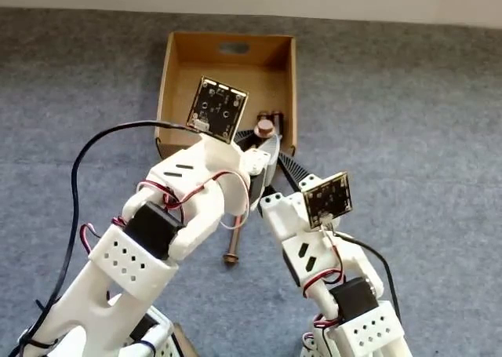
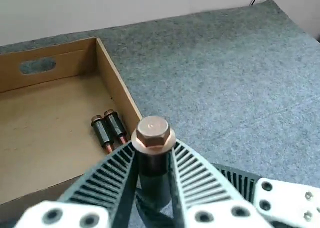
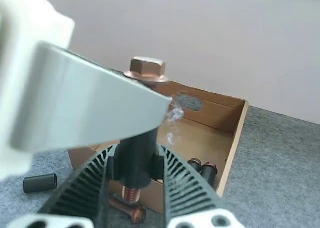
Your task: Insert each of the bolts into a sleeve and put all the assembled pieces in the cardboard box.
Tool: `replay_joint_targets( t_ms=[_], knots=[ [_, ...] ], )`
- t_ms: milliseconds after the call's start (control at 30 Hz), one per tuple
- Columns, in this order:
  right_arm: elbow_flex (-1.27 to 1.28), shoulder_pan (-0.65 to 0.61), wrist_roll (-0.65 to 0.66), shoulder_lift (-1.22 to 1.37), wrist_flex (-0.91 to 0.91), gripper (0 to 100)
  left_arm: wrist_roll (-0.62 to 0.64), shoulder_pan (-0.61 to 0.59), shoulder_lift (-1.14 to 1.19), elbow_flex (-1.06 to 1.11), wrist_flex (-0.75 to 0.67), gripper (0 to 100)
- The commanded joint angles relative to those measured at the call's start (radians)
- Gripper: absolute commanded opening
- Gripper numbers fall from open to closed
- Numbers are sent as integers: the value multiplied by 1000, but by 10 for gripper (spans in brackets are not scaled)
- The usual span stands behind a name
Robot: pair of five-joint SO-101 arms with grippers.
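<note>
Left gripper (image 2: 152, 153): closed on the dark sleeve (image 2: 150, 175), its ribbed fingers (image 2: 192, 168) pressing in from both sides just under the bolt head.
Right gripper (image 3: 135, 157): also clamped on that same sleeve, lower down its length.
Held bolt (image 2: 153, 132): copper, standing upright in the sleeve; its hexagonal head sits on top and the threaded end pokes out below between the right gripper's fingers.
Where the held piece is: up in the air between the two arms, just in front of the near right corner of the cardboard box (image 1: 166, 90).
Cardboard box: open-topped, with a hand slot in the far wall, sitting on the grey desk (image 1: 408, 98).
In the box: two assembled pieces (image 2: 101, 133) lying side by side, close to the right wall near the front corner.
Loose bolt (image 1: 233, 239): lying on the desk in front of the box, between the two arms.
Loose sleeve (image 3: 40, 183): lying on its side on the desk, outside the box.
</note>
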Motion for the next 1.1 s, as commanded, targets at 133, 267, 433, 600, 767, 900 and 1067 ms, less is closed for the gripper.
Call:
replay_joint_targets(
  t_ms=[133,267,433,600,767,900,1067],
  knots=[
    [-19,13,-3,-13,-25,6,-9,2,-7,1,15,143],
    [-19,13,-3,-13,-25,6,-9,2,-7,-7,64,229],
    [-19,13,-3,-13,-25,6,-9,5,-8,-8,94,231],
    [-18,13,-3,-13,-25,6,-8,10,-61,-1,107,231],
    [-18,13,-3,-13,-25,6,-8,2,-216,1,107,231],
    [-18,13,-3,-13,-25,6,-12,2,-361,25,141,230],
    [-18,13,-3,-13,-24,6,-14,-71,-496,182,180,72]
  ],
)
